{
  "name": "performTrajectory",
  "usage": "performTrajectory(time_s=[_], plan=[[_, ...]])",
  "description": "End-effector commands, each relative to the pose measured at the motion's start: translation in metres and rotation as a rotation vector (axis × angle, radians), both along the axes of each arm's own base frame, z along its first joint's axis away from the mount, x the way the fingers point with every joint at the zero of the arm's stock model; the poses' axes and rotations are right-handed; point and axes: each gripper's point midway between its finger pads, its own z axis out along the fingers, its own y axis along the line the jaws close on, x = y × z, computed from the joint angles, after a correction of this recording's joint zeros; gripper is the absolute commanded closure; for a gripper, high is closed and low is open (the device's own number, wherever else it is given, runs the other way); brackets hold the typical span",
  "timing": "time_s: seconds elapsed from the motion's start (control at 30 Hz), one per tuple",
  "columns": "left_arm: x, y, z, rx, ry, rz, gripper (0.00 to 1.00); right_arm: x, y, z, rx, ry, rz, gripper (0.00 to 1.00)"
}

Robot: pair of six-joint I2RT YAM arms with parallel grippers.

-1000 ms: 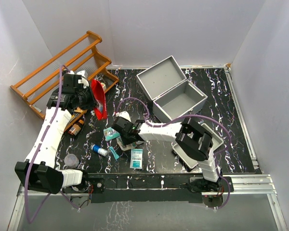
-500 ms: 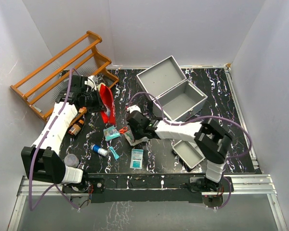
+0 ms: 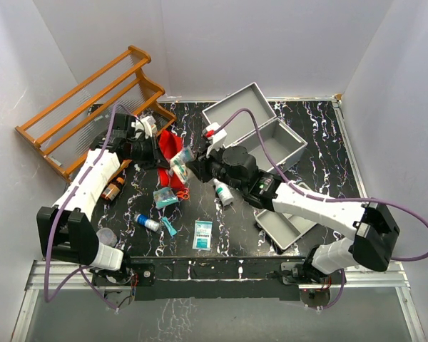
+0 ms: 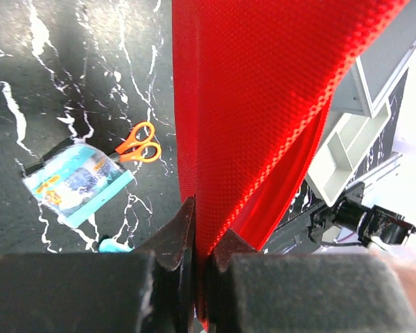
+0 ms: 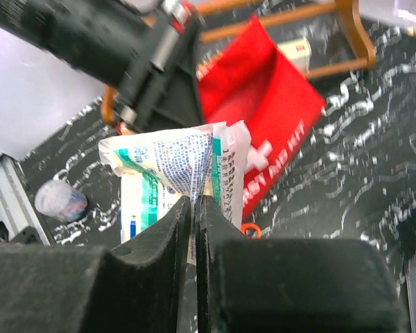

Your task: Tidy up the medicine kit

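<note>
Left gripper (image 4: 194, 232) is clamping a red pouch (image 4: 263, 104); right gripper (image 5: 194, 208) is pinching a white-green sachet (image 5: 170, 166) beside it.

Red woven pouch (image 4: 256, 104), orange scissors (image 4: 137, 143), black white-veined table (image 3: 321, 135), light-grey medicine kit (image 3: 271, 149), green-white packet (image 5: 173, 166)

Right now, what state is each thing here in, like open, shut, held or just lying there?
Light-grey metal case with hinged lid: lid open, standing on the black marbled table.
Red fabric pouch: hanging, pinched in the left jaws.
White-and-green printed paper packet: crumpled, pinched in the right jaws.
Shallow grey tray: out of the case, lying on the table.
Orange-handled scissors: lying flat on the table.
</note>
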Motion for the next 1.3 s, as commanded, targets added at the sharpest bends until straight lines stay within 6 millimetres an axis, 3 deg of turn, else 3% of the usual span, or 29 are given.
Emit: performTrajectory(time_s=[0.0, 0.1, 0.37, 0.53, 0.93, 1.27], plan=[[-0.011, -0.018, 0.005, -0.067, 0.001, -0.073, 1.0, 0.001, 0.016, 0.075, 0.156, -0.238, 0.087, 0.93], [-0.015, -0.022, 0.004, -0.077, 0.005, -0.087, 1.0, 0.0, 0.025, 0.096, 0.23, -0.305, 0.135, 0.93], [-0.03, -0.025, 0.005, -0.101, -0.003, -0.145, 1.0, 0.01, 0.04, 0.108, 0.332, -0.402, 0.236, 0.93], [-0.037, -0.028, 0.004, -0.121, -0.002, -0.189, 1.0, 0.014, 0.048, 0.092, 0.307, -0.434, 0.294, 0.92], [-0.06, -0.039, 0.027, -0.226, -0.048, -0.281, 1.0, 0.015, 0.054, 0.053, 0.228, -0.454, 0.483, 0.91], [-0.066, -0.04, 0.024, -0.229, -0.02, -0.298, 1.0, 0.02, 0.055, 0.041, 0.213, -0.477, 0.555, 0.9]])
